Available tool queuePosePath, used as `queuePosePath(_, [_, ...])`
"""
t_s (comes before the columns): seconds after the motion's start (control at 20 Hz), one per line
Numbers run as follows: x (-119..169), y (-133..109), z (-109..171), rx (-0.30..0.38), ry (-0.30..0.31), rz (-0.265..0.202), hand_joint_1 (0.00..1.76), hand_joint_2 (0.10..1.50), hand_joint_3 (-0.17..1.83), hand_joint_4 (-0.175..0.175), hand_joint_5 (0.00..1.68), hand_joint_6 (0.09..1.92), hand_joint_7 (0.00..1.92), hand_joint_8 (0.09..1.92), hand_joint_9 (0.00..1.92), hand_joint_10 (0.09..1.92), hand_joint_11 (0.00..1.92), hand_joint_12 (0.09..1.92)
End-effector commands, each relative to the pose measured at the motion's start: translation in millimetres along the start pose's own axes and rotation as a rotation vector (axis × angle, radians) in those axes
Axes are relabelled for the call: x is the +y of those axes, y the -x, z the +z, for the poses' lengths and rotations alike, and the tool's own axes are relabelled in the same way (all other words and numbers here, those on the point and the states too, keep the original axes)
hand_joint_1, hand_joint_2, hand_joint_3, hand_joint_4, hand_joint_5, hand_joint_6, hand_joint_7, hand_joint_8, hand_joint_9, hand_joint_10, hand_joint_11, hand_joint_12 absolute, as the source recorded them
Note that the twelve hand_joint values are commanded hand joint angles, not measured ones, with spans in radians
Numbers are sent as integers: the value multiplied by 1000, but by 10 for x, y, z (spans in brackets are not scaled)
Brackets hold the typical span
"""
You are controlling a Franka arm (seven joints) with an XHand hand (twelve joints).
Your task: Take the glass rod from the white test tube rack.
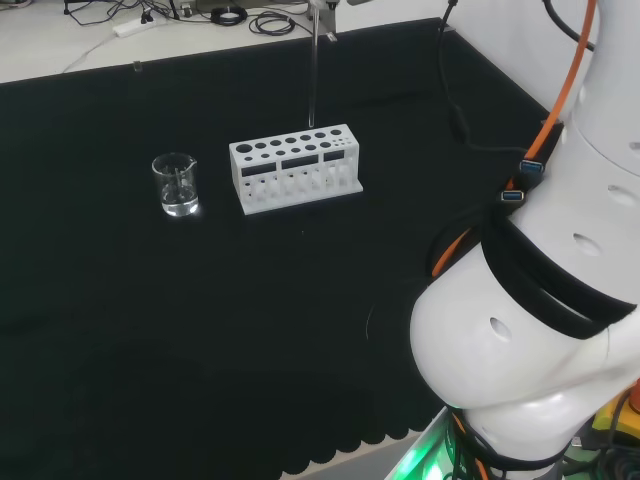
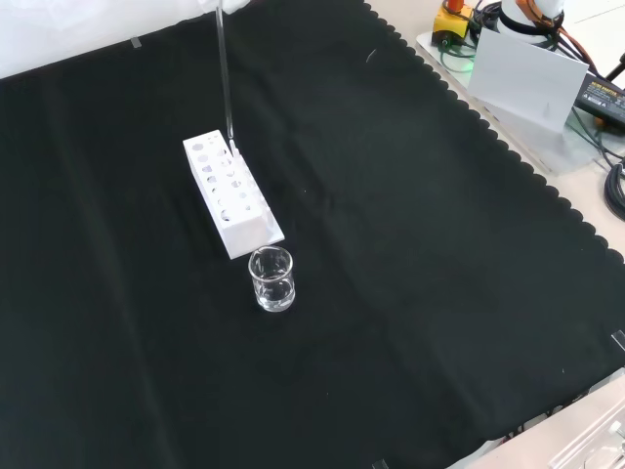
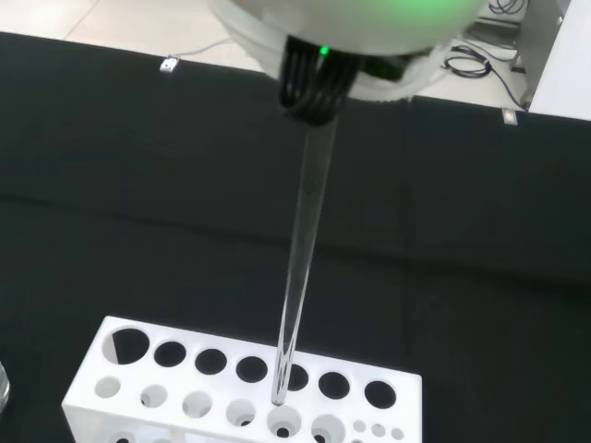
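Robot hand [image 1: 322, 12]: holds glass rod [image 1: 313, 80] top | rod: clear, thin, upright, tip over white rack [image 1: 294, 168]

No readable text, labels, numbers or signs on anything in view.

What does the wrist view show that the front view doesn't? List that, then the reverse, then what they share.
Wrist view: black fingers of the hand closed round the top of the glass rod, and the rod's lower tip right at the mouth of one rack hole.
Front view: the whole glass beaker standing just off the near end of the white test tube rack, and the scalloped edge of the black cloth.
Both: the near-upright rod, the rack's rows of holes, the cloth.
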State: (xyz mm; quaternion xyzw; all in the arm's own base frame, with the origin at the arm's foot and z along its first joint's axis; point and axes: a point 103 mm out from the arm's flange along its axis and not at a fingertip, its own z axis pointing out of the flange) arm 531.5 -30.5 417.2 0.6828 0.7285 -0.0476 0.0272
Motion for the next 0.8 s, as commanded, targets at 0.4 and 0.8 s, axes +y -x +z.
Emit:
queuePosePath(0.4, [-233, -90, -205, -1, 47, -33, 1317, 672, 676, -175, 1302, 341, 1219, 1055, 1597, 889, 1577, 842])
queuePosePath(0.8, [-266, -114, -251, -2, 51, -21, 1317, 671, 677, -175, 1309, 327, 1218, 1057, 1598, 888, 1575, 843])
